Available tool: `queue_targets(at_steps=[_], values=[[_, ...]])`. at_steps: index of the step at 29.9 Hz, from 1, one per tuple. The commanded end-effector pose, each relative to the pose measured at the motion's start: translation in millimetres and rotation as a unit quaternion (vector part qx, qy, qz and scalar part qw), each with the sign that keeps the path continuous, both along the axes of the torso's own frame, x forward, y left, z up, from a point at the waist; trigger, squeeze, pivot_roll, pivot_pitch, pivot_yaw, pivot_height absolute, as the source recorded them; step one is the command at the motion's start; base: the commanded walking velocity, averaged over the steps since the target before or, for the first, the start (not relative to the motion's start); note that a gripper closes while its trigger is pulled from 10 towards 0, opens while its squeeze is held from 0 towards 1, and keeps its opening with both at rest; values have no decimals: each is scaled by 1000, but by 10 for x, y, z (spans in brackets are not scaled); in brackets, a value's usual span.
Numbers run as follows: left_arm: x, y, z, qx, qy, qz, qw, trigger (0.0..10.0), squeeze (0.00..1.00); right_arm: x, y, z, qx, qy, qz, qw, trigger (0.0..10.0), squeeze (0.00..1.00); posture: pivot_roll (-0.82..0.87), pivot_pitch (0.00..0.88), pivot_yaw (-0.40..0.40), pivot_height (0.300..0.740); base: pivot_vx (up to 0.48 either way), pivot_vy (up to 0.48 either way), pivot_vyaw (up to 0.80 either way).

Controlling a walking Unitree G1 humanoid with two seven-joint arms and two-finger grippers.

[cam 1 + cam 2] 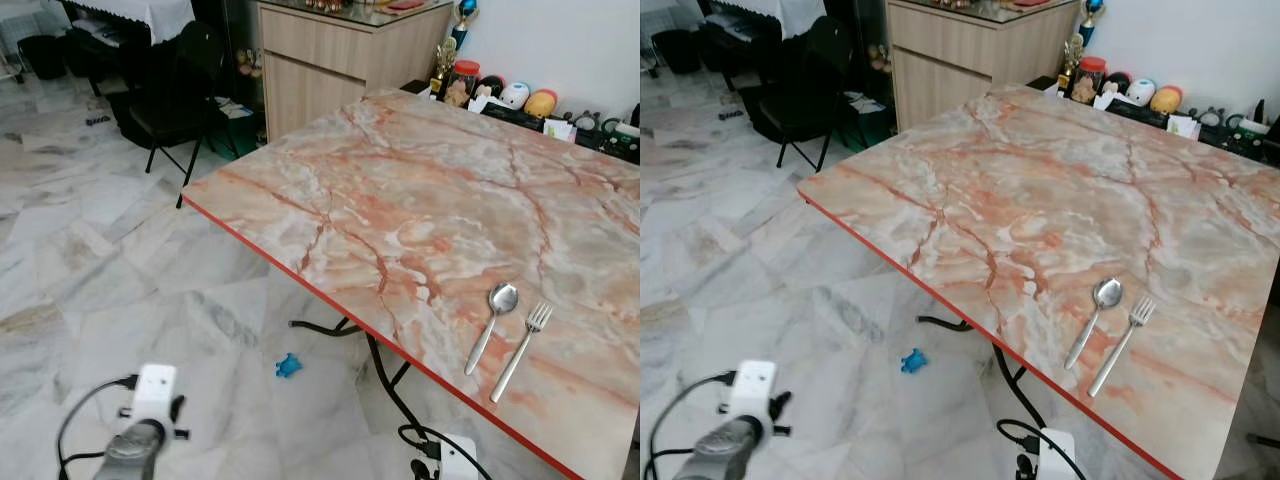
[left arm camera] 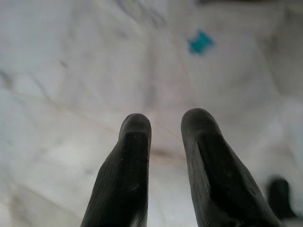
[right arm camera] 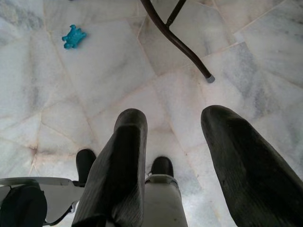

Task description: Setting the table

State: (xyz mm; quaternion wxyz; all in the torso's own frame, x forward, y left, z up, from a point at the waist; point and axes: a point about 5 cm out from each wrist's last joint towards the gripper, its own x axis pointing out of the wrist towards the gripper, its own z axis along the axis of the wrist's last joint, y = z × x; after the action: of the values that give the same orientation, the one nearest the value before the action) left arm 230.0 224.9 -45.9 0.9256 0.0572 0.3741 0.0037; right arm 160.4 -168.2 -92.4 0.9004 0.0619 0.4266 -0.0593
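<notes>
A silver spoon [image 1: 492, 322] and a silver fork [image 1: 523, 347] lie side by side near the front right edge of the marble-patterned table [image 1: 400, 200]. Both arms hang low over the floor, below the table's red front edge. My left arm [image 1: 140, 440] is at the lower left. In the left wrist view my left gripper [image 2: 165, 124] points at the floor, open with a narrow gap and nothing in it. My right gripper [image 3: 177, 120] is open wide above the floor tiles, also holding nothing.
A blue toy [image 1: 289, 366] lies on the marble floor beside the table's black leg [image 3: 175, 40]. A black folding chair [image 1: 175, 95] and a wooden cabinet [image 1: 340, 55] stand beyond the table. Jars and small objects [image 1: 510, 95] line the table's far edge.
</notes>
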Motion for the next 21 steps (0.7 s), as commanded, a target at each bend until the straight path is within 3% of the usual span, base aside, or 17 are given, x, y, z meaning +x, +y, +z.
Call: queue_targets(at_steps=[1,5,14,21], values=[[13,-20,-8,-5,6,-7,1000,10000,0,-7,-31,-4,-1,5,-8,1000,10000,0,135,0,-34,740,0,0,0],[31,-64,-12,-17,7,-14,1000,10000,0,6,-27,1,-1,3,-11,1000,10000,0,122,0,-13,740,0,0,0],[108,19,44,9,17,-34,999,10000,0,44,62,10,9,-1,-23,1000,10000,0,99,0,47,740,0,0,0],[69,-13,1,22,35,-48,998,10000,0,29,37,8,4,-2,-20,1000,10000,0,68,0,47,740,0,0,0]])
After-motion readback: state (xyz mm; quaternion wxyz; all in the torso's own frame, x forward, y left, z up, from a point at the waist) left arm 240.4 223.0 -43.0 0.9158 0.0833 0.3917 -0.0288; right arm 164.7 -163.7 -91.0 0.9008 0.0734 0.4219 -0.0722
